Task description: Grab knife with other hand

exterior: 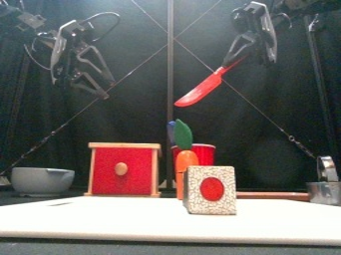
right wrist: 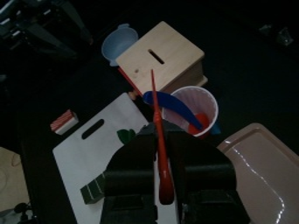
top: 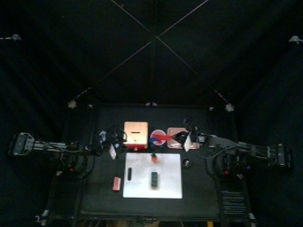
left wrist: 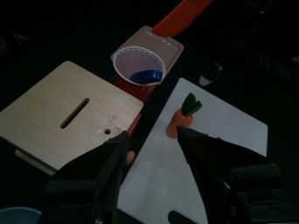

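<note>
Block (exterior: 210, 190) foremost — knife (exterior: 204, 90) aloft, clamped in right gripper (exterior: 244, 55); left gripper (exterior: 91, 72) spread, empty — handover pending.

A robot lab's test pen — a staged tabletop rig, not a real kitchen

Black curtains (top: 71, 53) close in a small black table (top: 101, 199) on every side, and thin cables run from the top corners and cross overhead. Two black robot arms, the left arm (top: 53, 146) and the right arm (top: 249, 152), reach in from opposite sides. The kitchenware is toy-like and set out as props — a white cutting board (top: 166, 177), a red-fronted wooden box (exterior: 123, 169) with a slot in its lid, a red cup (left wrist: 147, 59) holding coloured utensils, a grey bowl (exterior: 42, 180) (at the table's edge), and a speckled block (exterior: 210, 190) with a red dot.
</note>
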Available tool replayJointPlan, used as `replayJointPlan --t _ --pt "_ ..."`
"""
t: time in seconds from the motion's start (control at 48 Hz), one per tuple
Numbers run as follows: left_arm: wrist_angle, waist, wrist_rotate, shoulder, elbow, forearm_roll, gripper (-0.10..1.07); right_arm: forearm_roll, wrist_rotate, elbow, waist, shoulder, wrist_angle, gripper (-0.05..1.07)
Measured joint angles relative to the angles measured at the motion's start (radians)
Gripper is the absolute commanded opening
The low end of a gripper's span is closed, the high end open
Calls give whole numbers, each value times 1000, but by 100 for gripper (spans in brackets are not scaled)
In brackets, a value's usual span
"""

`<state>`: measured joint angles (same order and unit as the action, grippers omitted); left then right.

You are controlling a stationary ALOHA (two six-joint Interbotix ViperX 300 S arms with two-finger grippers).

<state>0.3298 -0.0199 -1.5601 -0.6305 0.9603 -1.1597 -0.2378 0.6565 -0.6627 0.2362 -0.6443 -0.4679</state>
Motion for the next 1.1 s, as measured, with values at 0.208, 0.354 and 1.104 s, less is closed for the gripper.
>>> replayJointPlan --t 0.208,0.354,1.104 --pt "-14 0 0 0 0 2 85 -3 -6 -75 0 -75 121 39" --pt "-14 2 -2 0 0 0 85 -5 -6 -110 0 -103 156 39" --pt "-58 -14 0 0 0 -3 85 -67 -9 -166 -14 -107 186 39"
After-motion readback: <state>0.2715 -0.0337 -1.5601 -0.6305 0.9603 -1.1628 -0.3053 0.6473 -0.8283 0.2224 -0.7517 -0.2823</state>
